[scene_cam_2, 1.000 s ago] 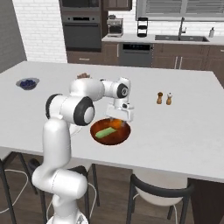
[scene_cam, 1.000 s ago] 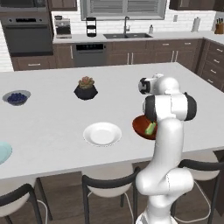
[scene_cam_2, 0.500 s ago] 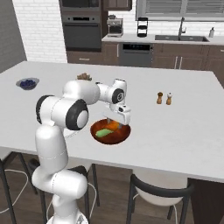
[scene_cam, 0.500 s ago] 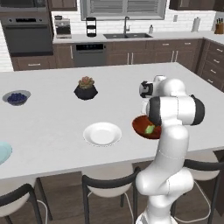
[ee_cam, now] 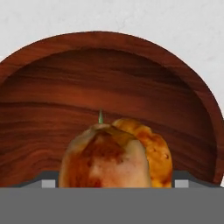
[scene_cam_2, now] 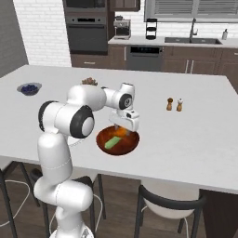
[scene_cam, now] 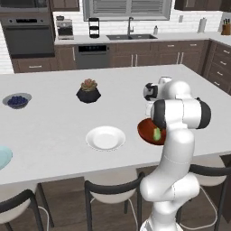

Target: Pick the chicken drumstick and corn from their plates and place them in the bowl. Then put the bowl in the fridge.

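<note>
Hand: the hand (scene_cam_2: 124, 126) hangs just over the bowl (scene_cam_2: 128, 145), near the middle in the right base view. Its jaws stand wide. In the hand view the drumstick (ee_cam: 114, 155) sits right below them, low in the middle of the frame. I cannot tell if the tips touch it.
Drumstick: orange-brown, fat end up close to the camera, inside the bowl. In the right base view it shows as a small orange bit under the hand, at the far side of the bowl.
Corn: the corn (scene_cam_2: 111, 142) lies in the bowl too, a green and yellow stick near the left inner side. In the left base view it peeks out as a green bit (scene_cam: 157, 134) beside the arm.
Bowl: red-brown, on the table (scene_cam_2: 195, 135), near the front edge.
Plates: the white plate (scene_cam: 105, 137) sits bare, low in the middle of the left base view. The blue plate (scene_cam: 2, 157) shows at the left edge.
Step, my guess: letting the drumstick go into the bowl.
How to do it well: keep the jaws wide and lift straight up, so the tips do not drag the drumstick out or tip the bowl. Go slow until the tips are above the rim.
Next: both foods look to be in, so the bowl needs a hold on its rim, away from the food.
</note>
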Controlling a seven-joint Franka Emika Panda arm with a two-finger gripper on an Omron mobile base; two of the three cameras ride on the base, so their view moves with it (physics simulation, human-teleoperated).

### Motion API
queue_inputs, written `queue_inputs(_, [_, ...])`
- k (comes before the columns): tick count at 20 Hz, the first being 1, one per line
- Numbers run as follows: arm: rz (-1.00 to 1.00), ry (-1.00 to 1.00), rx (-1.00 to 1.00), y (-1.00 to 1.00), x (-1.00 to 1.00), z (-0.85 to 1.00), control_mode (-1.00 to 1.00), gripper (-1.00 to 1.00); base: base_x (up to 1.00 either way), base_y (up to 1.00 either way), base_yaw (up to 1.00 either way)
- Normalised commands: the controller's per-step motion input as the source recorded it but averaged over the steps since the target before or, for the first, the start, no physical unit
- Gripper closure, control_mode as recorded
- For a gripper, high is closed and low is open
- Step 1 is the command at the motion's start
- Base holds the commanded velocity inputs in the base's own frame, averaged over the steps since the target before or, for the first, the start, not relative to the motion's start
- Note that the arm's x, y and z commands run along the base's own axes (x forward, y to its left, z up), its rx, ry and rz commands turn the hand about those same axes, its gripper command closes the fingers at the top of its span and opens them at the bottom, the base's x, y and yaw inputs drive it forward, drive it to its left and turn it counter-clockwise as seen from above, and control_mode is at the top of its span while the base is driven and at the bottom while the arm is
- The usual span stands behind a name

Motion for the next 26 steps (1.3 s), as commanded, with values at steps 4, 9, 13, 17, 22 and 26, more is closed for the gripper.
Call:
queue_inputs(4, [0.00,0.00,0.00,-0.08,0.00,0.00,-1.00,-1.00,0.00,0.00,0.00])
queue_inputs(9, [0.00,0.00,0.00,-0.10,0.00,0.01,-1.00,-1.00,0.00,0.00,0.00])
queue_inputs(13, [0.00,-0.01,0.00,-0.13,-0.06,0.16,-1.00,-1.00,0.00,0.00,0.00])
queue_inputs(17, [0.00,-0.05,0.00,-0.03,-0.12,0.30,-1.00,-1.00,0.00,0.00,0.00])
queue_inputs(22, [0.00,-0.02,0.00,0.00,-0.12,0.30,-1.00,-1.00,0.00,0.00,0.00])
queue_inputs(26, [-0.07,0.00,0.00,-0.12,-0.21,0.23,-1.00,-1.00,0.00,0.00,0.00])
